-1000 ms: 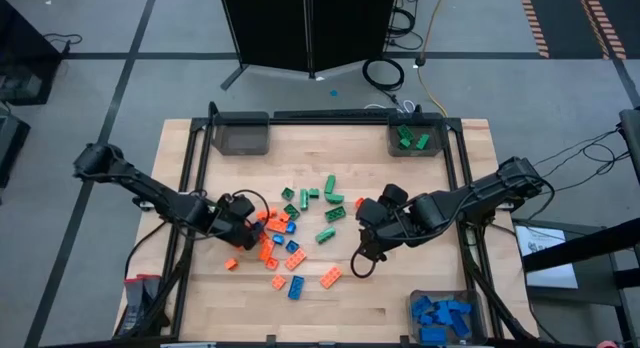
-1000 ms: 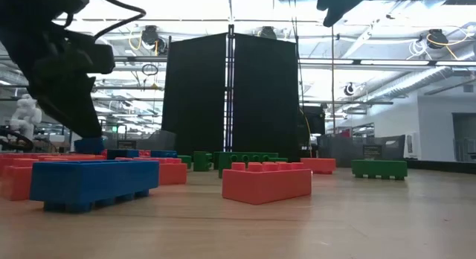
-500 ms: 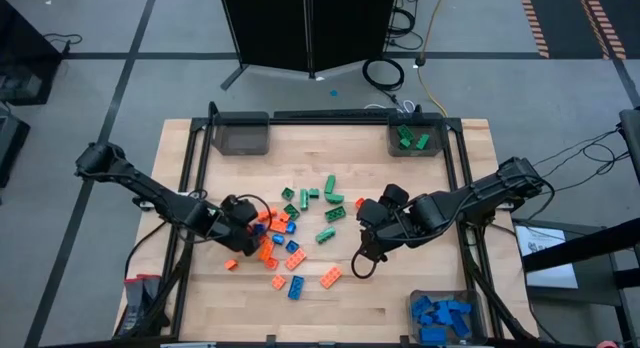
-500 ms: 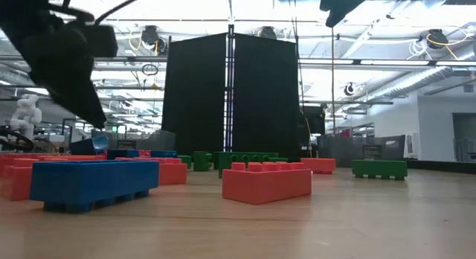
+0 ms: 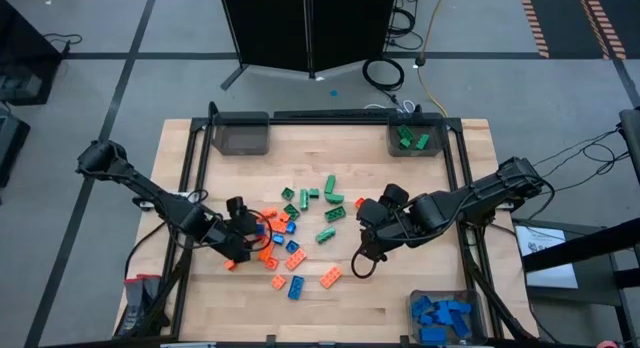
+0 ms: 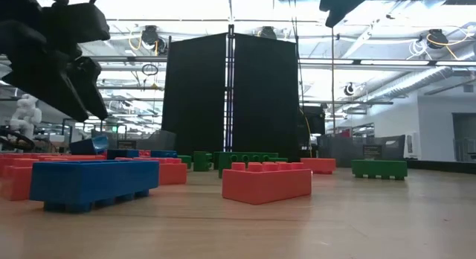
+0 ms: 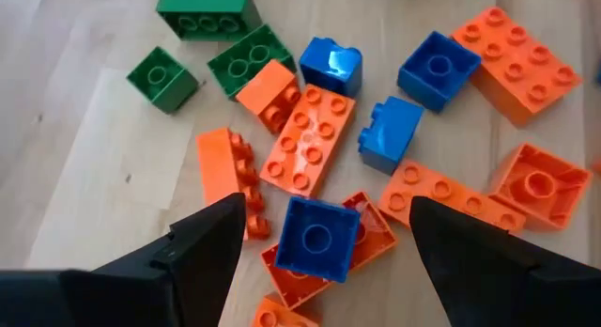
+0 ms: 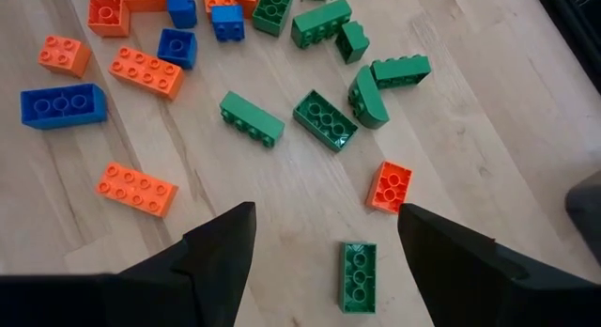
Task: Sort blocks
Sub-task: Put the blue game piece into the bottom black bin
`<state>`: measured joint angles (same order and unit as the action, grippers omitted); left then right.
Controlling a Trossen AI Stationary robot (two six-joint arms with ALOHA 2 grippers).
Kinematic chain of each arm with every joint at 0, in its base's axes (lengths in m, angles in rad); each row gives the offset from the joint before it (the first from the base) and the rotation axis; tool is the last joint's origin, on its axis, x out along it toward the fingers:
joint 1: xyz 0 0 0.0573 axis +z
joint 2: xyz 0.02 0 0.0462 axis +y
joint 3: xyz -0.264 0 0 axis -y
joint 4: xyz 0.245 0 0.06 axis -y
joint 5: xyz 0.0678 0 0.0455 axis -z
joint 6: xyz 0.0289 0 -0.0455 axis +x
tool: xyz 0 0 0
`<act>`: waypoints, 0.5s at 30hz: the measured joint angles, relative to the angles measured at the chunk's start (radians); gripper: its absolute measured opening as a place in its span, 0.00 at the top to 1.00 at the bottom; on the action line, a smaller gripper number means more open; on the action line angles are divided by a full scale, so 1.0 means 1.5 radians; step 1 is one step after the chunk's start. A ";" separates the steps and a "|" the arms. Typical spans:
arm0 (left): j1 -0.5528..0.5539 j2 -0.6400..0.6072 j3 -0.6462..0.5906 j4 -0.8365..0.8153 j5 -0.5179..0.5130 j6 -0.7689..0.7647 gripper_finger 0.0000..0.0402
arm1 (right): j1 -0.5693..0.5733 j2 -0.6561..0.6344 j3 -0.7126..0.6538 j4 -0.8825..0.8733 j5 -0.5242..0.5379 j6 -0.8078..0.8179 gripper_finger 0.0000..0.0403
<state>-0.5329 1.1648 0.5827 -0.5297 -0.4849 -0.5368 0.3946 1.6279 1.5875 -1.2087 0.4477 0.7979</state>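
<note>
Over the left edge of the loose pile of blocks (image 5: 300, 233) I have the left gripper (image 5: 243, 238), fingers spread wide and holding nothing, with a small blue block (image 7: 317, 236) lying on an orange block (image 7: 362, 235) right between them in the wrist view. If I lower here, I judge the fingers may catch that orange piece as well, or nudge the orange plate (image 7: 309, 139) beside it, since these blocks lie touching or overlapping (a crowded spot). Right of the pile's middle the right gripper (image 5: 368, 233) hangs above the green blocks, fingers also apart and empty, with a green block (image 8: 358, 274) and a small orange block (image 8: 390, 186) on the wood below it; a closing pinch could take the wrong colour. Beyond the pile sit the far-right bin (image 5: 432, 146) holding greens and the far-left bin (image 5: 240, 136), and at the near right the bin (image 5: 470, 298) of blues.
</note>
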 joint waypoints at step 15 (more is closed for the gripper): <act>0.000 0.000 -0.062 0.084 -0.001 0.008 0.24 | 0.000 0.000 0.000 0.000 0.001 -0.019 0.36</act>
<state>-0.5327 1.1648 0.4900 -0.4039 -0.4871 -0.5252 0.3946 1.6279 1.5875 -1.2091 0.4496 0.7694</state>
